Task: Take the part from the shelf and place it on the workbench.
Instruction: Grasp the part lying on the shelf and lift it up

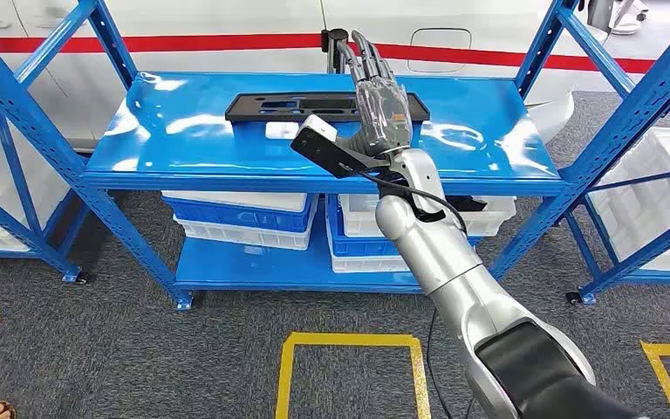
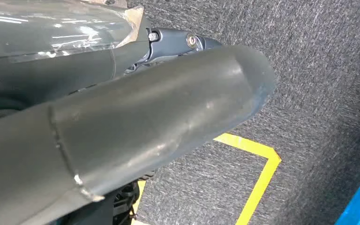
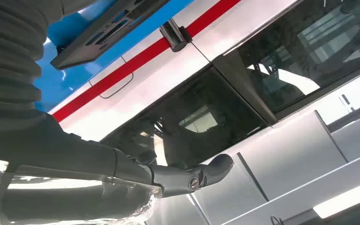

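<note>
Fingers of the right robot hand (image 1: 379, 98), spread and empty, hide part of the black part (image 1: 290, 106).

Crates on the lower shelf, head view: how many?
2. A blue-and-white stack of crates sits left of centre; a second stack sits right of it, partly behind the right arm. More may be hidden there.

Shelf (image 1: 166, 131): glossy blue deck, blue uprights. Part (image 1: 288, 106): flat black. Crates (image 1: 235, 218) below: blue and white, stacked. Floor (image 1: 140, 349): grey speckled carpet, yellow tape outlines (image 1: 349, 340). Vehicle (image 1: 227, 17) behind: white, one red barrier belt in front of it. Right robot hand (image 1: 379, 105): grey, darker fingers; arm silver.
</note>
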You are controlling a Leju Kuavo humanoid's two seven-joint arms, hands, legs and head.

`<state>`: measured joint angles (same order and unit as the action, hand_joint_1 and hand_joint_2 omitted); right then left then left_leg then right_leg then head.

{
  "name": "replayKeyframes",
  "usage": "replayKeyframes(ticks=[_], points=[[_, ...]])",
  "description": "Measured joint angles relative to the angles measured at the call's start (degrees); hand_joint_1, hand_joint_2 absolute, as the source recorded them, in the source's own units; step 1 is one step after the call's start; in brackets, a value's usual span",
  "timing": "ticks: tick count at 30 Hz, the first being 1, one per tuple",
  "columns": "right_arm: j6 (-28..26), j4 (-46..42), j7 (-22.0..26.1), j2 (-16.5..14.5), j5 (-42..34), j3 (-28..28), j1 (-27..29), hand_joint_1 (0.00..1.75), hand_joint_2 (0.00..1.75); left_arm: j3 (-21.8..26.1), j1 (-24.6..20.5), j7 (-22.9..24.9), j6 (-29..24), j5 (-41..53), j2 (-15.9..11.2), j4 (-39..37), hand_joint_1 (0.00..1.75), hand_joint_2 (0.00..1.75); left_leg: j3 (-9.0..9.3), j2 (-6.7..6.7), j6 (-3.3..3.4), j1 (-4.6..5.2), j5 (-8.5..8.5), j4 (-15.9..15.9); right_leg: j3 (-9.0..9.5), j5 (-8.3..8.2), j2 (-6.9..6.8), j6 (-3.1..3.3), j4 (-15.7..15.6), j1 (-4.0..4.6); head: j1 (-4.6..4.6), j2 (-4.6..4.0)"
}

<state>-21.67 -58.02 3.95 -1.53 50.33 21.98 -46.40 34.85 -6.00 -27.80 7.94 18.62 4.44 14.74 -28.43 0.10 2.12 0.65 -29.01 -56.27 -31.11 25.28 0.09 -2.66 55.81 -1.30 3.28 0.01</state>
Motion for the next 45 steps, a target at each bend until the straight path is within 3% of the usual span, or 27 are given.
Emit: replayKeyframes(ticks=[2,5,7,9,10,11,12,14,16,19,21,24,25,26,27,29,31,34,36,39,40,41,42,44,45], points=[[0.09,0.09,0.02,0.11,-0.36,-0.07,-0.15,0.0,1.75,0.03,0.0,0.0,-0.04,0.15,-0.08,0.01,0.0,0.0,-0.18,-0.01,0.09,0.02,0.06,-0.13,-0.08,-0.13,0.0,-0.19,-0.03,-0.03,0.0,0.01],[0.28,0.2,0.11,0.43,-1.1,-0.32,-0.79,0.0,1.75,0.1,-0.05,-0.04,-0.08,0.45,-0.19,0.03,0.0,0.0,-0.13,0.12,0.97,-0.29,0.65,0.22,-1.14,0.35,-0.02,-0.53,1.08,-0.03,0.0,0.01],[0.49,0.33,0.18,0.64,-1.38,-0.57,-1.3,0.0,1.75,0.12,-0.08,-0.12,-0.08,0.52,-0.2,0.05,0.0,0.0,-0.14,0.26,1.62,-0.51,1.09,0.48,-4.24,2.63,-0.04,-0.14,6.54,-0.04,0.04,0.01],[0.64,0.64,0.29,0.83,-1.79,-0.67,-1.47,0.0,1.75,0.15,-0.02,-0.16,-0.07,0.64,-0.25,0.05,0.0,0.0,-0.46,0.28,1.84,-0.47,1.22,0.47,-8.62,5.12,-0.04,0.17,14.84,0.06,0.09,0.01],[0.64,0.83,0.4,0.9,-2.03,-0.67,-1.42,0.0,1.75,0.16,0.02,-0.16,-0.07,0.76,-0.26,0.05,0.0,0.0,-0.5,0.24,1.85,-0.42,1.22,0.45,-10.08,5.48,-0.04,0.07,17.4,0.11,0.09,0.01],[0.64,1.0,0.52,1.0,-2.24,-0.68,-1.38,0.0,1.75,0.16,0.05,-0.16,-0.06,0.91,-0.25,0.05,0.0,0.0,-0.47,0.15,1.82,-0.36,1.2,0.42,-10.49,4.92,-0.04,-0.18,17.75,0.16,0.09,0.01],[0.62,1.15,0.68,1.09,-2.4,-0.72,-1.39,0.0,1.75,0.16,0.06,-0.14,-0.04,1.06,-0.21,0.05,0.0,0.0,-0.38,0.03,1.73,-0.31,1.13,0.37,-9.71,3.45,-0.05,-0.51,15.56,0.19,0.09,0.01],[0.53,1.34,0.92,1.22,-2.69,-0.79,-1.53,0.0,1.75,0.16,0.04,-0.06,0.02,1.37,-0.09,0.05,0.0,0.0,-0.28,-0.16,1.31,-0.2,0.81,0.19,-6.2,-0.27,-0.11,-0.8,7.34,0.27,0.08,0.01],[0.35,1.54,1.04,1.2,-2.96,-0.78,-1.67,0.0,1.75,0.16,-0.04,0.08,0.08,1.67,0.02,0.05,0.0,0.0,-0.71,-0.22,0.73,-0.03,0.55,-0.06,-4.02,-1.91,-0.07,-0.2,2.0,0.55,0.02,0.01],[0.11,1.84,1.08,1.19,-3.18,-0.69,-1.7,0.0,1.75,0.16,-0.08,0.23,0.1,2.0,0.16,0.09,0.0,0.0,-1.26,-0.22,-0.11,-0.13,0.38,-0.26,-3.95,-1.86,0.04,1.15,1.17,0.63,-0.03,0.01],[0.04,1.94,1.1,1.16,-3.24,-0.68,-1.87,0.0,1.75,0.15,-0.14,0.26,0.1,2.1,0.24,0.17,0.0,0.0,-2.29,-0.25,-0.79,-0.33,-1.08,-2.6,-3.7,-1.81,0.07,2.18,0.88,0.2,-0.05,0.01],[0.0,2.11,1.2,0.93,-3.38,-0.64,-1.89,0.0,1.75,0.17,-0.16,0.28,0.04,2.18,0.27,0.29,0.0,0.0,-8.38,-0.26,-1.72,-0.86,-5.43,-13.48,-3.53,-1.62,0.08,3.13,0.82,0.19,-0.11,0.01],[-0.01,2.23,1.22,0.91,-3.47,-0.62,-1.81,0.0,1.75,0.18,-0.1,0.3,0.03,2.2,0.27,0.31,0.0,0.0,-10.37,-0.26,-1.92,-1.03,-5.9,-16.33,-3.52,-1.59,0.1,3.16,0.82,0.25,-0.11,0.01],[-0.02,2.34,1.25,0.89,-3.58,-0.61,-1.74,0.0,1.75,0.19,-0.05,0.33,0.03,2.22,0.27,0.33,0.0,0.0,-11.44,-0.25,-2.04,-1.18,-5.18,-17.14,-3.5,-1.58,0.14,3.17,0.84,0.27,-0.12,0.01],[-0.03,2.43,1.27,0.88,-3.69,-0.61,-1.72,0.0,1.75,0.2,-0.03,0.35,0.03,2.26,0.27,0.34,0.0,0.0,-11.24,-0.24,-2.06,-1.31,-3.31,-15.48,-3.43,-1.57,0.19,3.17,0.85,0.28,-0.11,0.01],[-0.07,2.48,1.34,0.81,-3.92,-0.6,-1.8,0.0,1.75,0.23,-0.06,0.37,0.03,2.32,0.22,0.39,0.0,0.0,-8.26,-0.24,-1.89,-1.48,1.47,-7.69,-3.24,-1.52,0.31,3.08,0.87,0.31,-0.1,0.01],[-0.17,2.51,1.45,0.74,-4.06,-0.6,-1.96,0.0,1.75,0.27,-0.1,0.39,0.03,2.37,0.18,0.41,0.0,0.0,-5.84,-0.28,-1.51,-1.3,3.7,-2.01,-3.31,-1.45,0.38,2.78,0.93,0.61,-0.09,0.01],[-0.33,2.58,1.57,0.69,-4.09,-0.55,-2.05,0.0,1.75,0.31,-0.13,0.42,-0.01,2.6,0.19,0.43,0.0,0.0,-5.48,-0.3,-0.6,-0.97,3.9,-0.88,-3.59,-1.43,0.38,1.95,0.9,0.76,-0.07,0.01],[-0.45,2.57,1.6,0.74,-4.1,-0.55,-2.11,0.0,1.75,0.3,-0.17,0.43,-0.07,2.98,0.26,0.45,0.0,0.0,-5.17,-0.21,0.25,-1.13,4.31,-0.36,-4.59,-0.4,0.32,1.69,2.77,0.78,-0.02,0.01],[-0.62,2.61,1.6,0.91,-4.11,-0.54,-1.8,0.0,1.75,0.31,-0.21,0.44,-0.08,3.39,0.27,0.47,0.0,0.0,-5.0,-0.14,0.84,-1.22,4.49,-0.11,-9.85,3.93,0.27,2.12,13.46,0.65,0.08,0.01],[-0.64,2.65,1.59,0.96,-4.14,-0.54,-1.55,0.0,1.75,0.31,-0.2,0.45,-0.08,3.44,0.27,0.47,0.0,0.0,-5.01,-0.18,0.84,-1.22,4.47,-0.12,-11.58,4.94,0.26,2.04,16.83,0.6,0.08,0.01],[-0.66,2.69,1.6,1.01,-4.16,-0.54,-1.34,0.0,1.75,0.31,-0.19,0.48,-0.08,3.47,0.28,0.47,0.0,0.0,-5.01,-0.23,0.82,-1.21,4.44,-0.14,-12.34,5.1,0.26,1.75,18.23,0.57,0.08,0.01],[-0.7,2.72,1.6,1.06,-4.21,-0.54,-1.21,0.0,1.75,0.31,-0.19,0.54,-0.08,3.52,0.33,0.47,0.0,0.0,-4.97,-0.29,0.76,-1.22,4.4,-0.16,-11.89,4.35,0.23,1.3,17.17,0.52,0.09,0.01],[-0.89,2.74,1.6,1.12,-4.3,-0.54,-1.18,0.0,1.75,0.31,-0.18,0.7,-0.08,3.81,0.46,0.47,0.0,0.0,-4.78,-0.38,0.43,-1.23,4.16,-0.28,-8.01,1.2,0.0,0.41,9.16,0.31,0.1,0.01],[-1.0,2.74,1.61,1.15,-4.35,-0.54,-1.19,0.0,1.75,0.32,-0.2,0.77,-0.08,3.99,0.5,0.48,0.0,0.0,-4.73,-0.39,0.13,-1.12,3.92,-0.41,-5.93,-0.15,-0.1,0.27,5.19,0.28,0.08,0.01]])
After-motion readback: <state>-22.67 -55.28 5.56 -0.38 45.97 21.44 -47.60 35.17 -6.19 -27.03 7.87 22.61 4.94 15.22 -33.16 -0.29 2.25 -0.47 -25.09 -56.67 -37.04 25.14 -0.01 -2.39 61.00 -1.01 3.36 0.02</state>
